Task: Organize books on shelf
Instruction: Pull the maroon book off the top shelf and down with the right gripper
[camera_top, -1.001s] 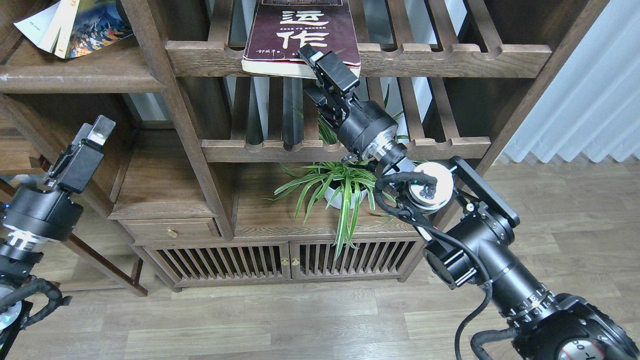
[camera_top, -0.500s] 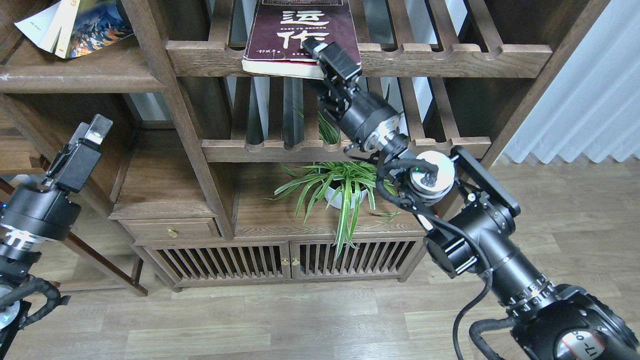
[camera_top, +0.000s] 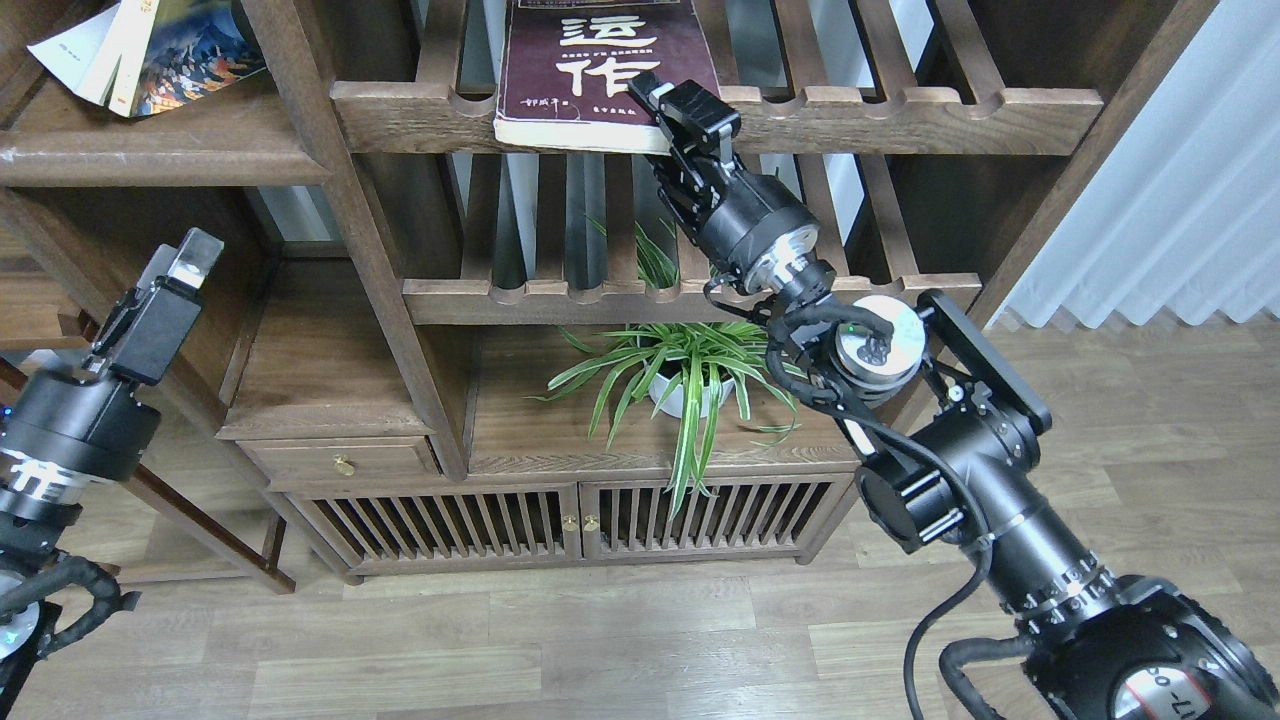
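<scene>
The maroon book (camera_top: 590, 60) with big white Chinese characters lies flat on the upper slatted rack, its front edge over the rail. My right gripper (camera_top: 668, 112) is at the book's front right corner, one finger over the cover and one under it, shut on the corner. At the top left, a white book with a blue-orange picture (camera_top: 195, 48) and a yellow-green one (camera_top: 125, 62) lean together on the shelf (camera_top: 160, 152), a flat dark board with a scuffed front edge. My left gripper (camera_top: 190, 258) hangs empty below that shelf; its fingers cannot be told apart.
A potted spider plant (camera_top: 690, 385) stands on the cabinet top under the lower slatted rack (camera_top: 560, 298). The low cabinet (camera_top: 570, 520) has slatted doors and a small drawer (camera_top: 345, 462). A white curtain (camera_top: 1180, 180) hangs at the right above the wooden floor.
My right gripper has moved a little to the right and shut on the maroon book's corner, and the book lies about where it was on the rack. The left arm has barely moved.
</scene>
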